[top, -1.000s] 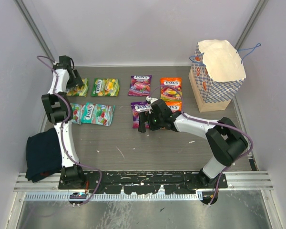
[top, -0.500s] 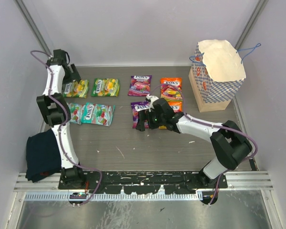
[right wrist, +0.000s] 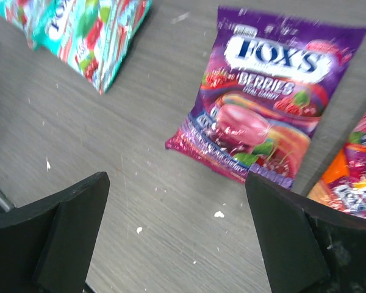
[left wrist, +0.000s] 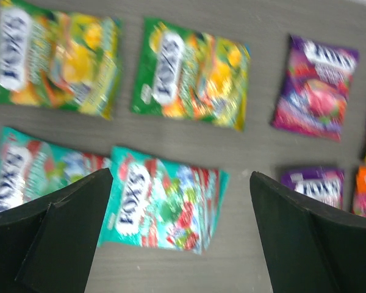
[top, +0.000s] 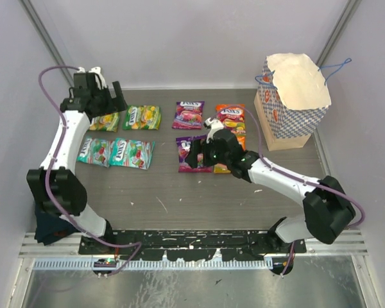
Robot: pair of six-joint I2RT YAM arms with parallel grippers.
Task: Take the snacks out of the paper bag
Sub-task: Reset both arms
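Left arm swings its elbow out wide now, and the right arm lifts higher! Grey desk (top: pixel 179 199) carries everything: checkered paper bag (top: pixel 295 119) upright at the far right, Fox's snacks (top: pixel 141 117) lying flat in rows to its left, outside it. Left claw (left wrist: pixel 180 235) hangs spread above the teal packets (left wrist: pixel 165 201). Right claw (right wrist: pixel 177 238) is spread too, near the purple berries packet (right wrist: pixel 268 91).

Snacks (top: pixel 141 117) are laid in two rows across the table (top: pixel 179 196); the paper bag (top: pixel 294 106) is stood to their right, a cloth (top: pixel 46 226) at the near left edge.
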